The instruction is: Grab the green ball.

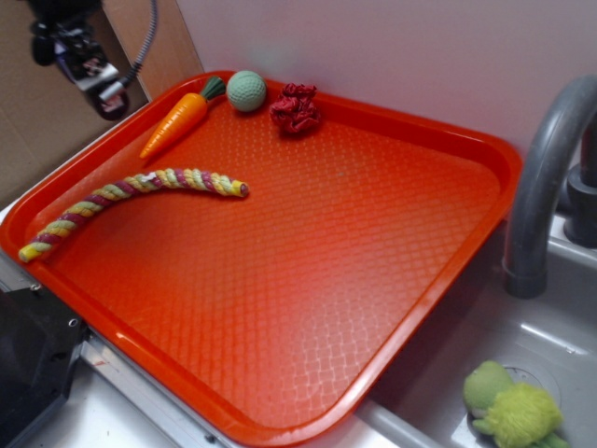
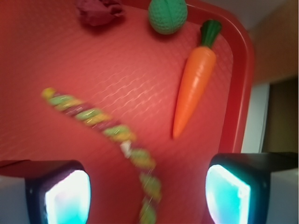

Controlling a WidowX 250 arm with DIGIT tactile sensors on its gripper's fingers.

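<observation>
At the far rim of the red tray (image 1: 448, 280), the green ball (image 1: 246, 91) is sitting between the toy carrot (image 1: 177, 121) and a red scrunchie (image 1: 296, 109), touching neither. Gripper (image 2: 148, 191) is hovering with jaws spread and empty, above the braided rope (image 1: 131, 196); wide bare tray is lying open beside it.

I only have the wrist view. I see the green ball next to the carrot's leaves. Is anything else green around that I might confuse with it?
Observer: Yes. A fuzzy yellow-green plush toy lies in the sink, off the tray that holds the green ball.
Operator: Any obstacle near that sink?
Observer: A grey faucet rises beside the tray's edge, above the sink.
</observation>
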